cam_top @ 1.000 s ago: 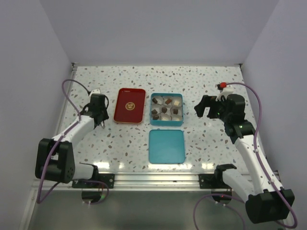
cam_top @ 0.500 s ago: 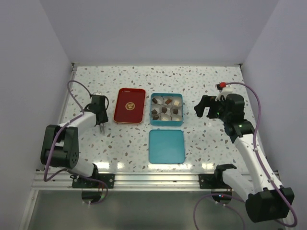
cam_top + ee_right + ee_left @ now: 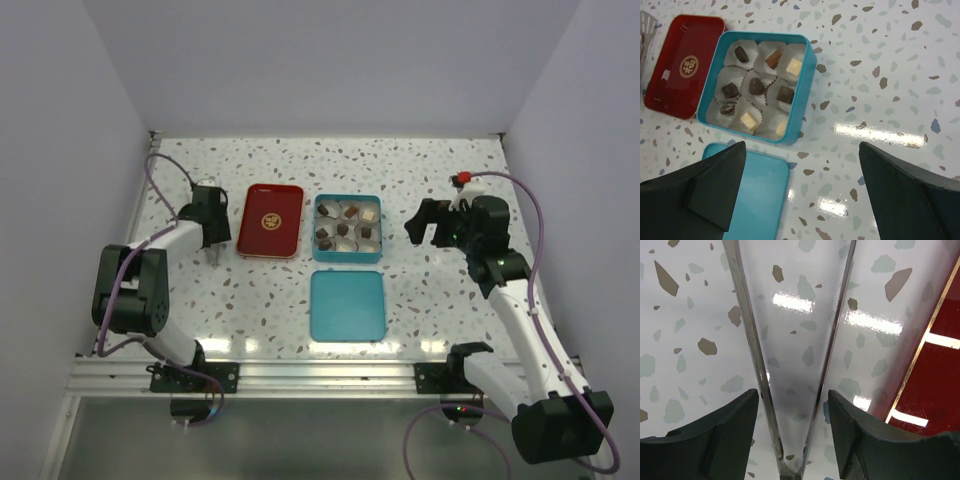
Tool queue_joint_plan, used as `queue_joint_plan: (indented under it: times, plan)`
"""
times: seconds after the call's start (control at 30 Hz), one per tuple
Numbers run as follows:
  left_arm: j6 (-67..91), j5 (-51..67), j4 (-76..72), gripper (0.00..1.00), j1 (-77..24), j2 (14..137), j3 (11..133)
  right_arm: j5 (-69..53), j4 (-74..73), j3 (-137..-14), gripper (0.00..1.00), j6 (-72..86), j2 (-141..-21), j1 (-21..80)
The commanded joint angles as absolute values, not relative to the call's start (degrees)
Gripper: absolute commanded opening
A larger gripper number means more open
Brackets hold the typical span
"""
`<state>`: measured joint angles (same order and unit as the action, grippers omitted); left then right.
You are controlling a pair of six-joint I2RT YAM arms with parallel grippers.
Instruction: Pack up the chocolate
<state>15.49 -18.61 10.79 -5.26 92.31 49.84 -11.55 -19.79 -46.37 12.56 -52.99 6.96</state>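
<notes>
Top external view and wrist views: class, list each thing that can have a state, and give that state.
teal tin: open
teal lid: off, lying flat beside the tin
chocolates: packed in the tin
red tray: empty
left gripper: open around metal tongs
right gripper: open, empty

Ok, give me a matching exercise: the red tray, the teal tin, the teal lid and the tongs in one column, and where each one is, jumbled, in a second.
Column one
1. red tray
2. tin
3. lid
4. tongs

Column two
A. lying flat on the near side of the tin
B. farthest left of the four
C. holds the chocolates
D. between the tongs and the tin, with nothing in it

Pairs: 1-D, 2-C, 3-A, 4-B.
</notes>
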Motion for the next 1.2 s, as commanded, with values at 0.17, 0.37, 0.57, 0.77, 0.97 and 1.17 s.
queue_joint_plan:
  times: [0.17, 0.37, 0.57, 0.77, 0.97, 1.17]
  plan:
    - [13.80, -19.16, 8.52, 0.67, -4.75, 93.43, 53.08, -11.95, -19.25, -46.84, 0.99, 12.48, -52.82, 6.86]
    - [14.76, -20.21, 9.40, 0.95, -4.75, 88.52, 52.30, -11.78, -19.25, -46.76, 0.99, 12.39, -53.00, 6.86]
    - [15.38, -21.01, 11.77, 1.00, -5.01, 79.47, 52.03, -12.22, -18.72, -46.67, 0.99, 12.30, -53.96, 6.86]
    - [16.26, -25.39, 13.09, 1.00, -13.08, 70.50, 50.89, -9.94, -20.12, -47.81, 0.99, 13.18, -55.98, 8.61]
    - [21.08, -28.82, 14.41, 1.00, -28.55, 66.80, 47.91, -2.30, -21.62, -45.53, 0.98, 17.84, -58.88, 18.70]
    - [27.85, -29.53, 15.65, 1.00, -40.68, 66.36, 43.51, 3.51, -25.22, -43.59, 0.89, 22.32, -61.17, 25.66]
